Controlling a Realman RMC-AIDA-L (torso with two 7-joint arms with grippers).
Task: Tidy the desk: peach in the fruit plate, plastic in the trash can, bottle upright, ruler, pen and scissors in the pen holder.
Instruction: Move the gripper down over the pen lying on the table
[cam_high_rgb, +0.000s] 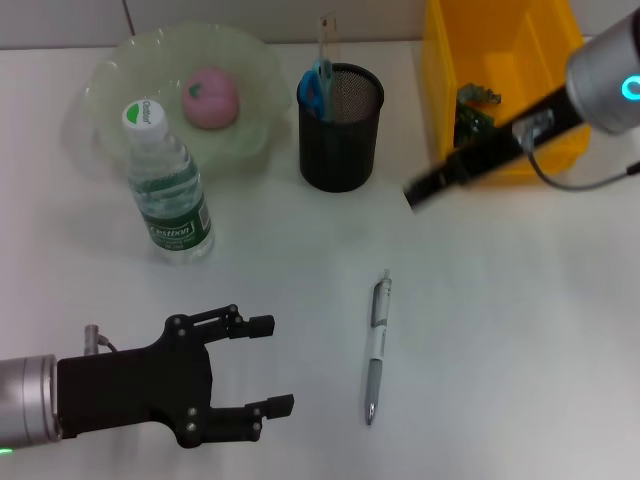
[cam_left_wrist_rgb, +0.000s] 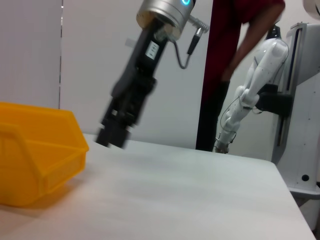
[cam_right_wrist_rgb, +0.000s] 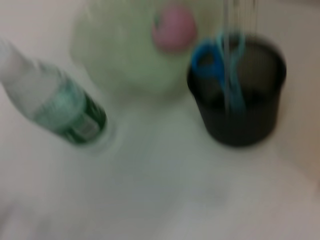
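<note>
The pink peach lies in the pale green fruit plate at the back left. In front of the plate the water bottle stands upright. The black mesh pen holder holds the blue-handled scissors and the clear ruler. On the table, front centre, lies the silver pen. Green plastic sits inside the yellow trash can. My left gripper is open, left of the pen. My right gripper hangs blurred between pen holder and bin.
A person in dark red and another white robot arm stand beyond the table's far edge in the left wrist view. Bare white table surrounds the pen.
</note>
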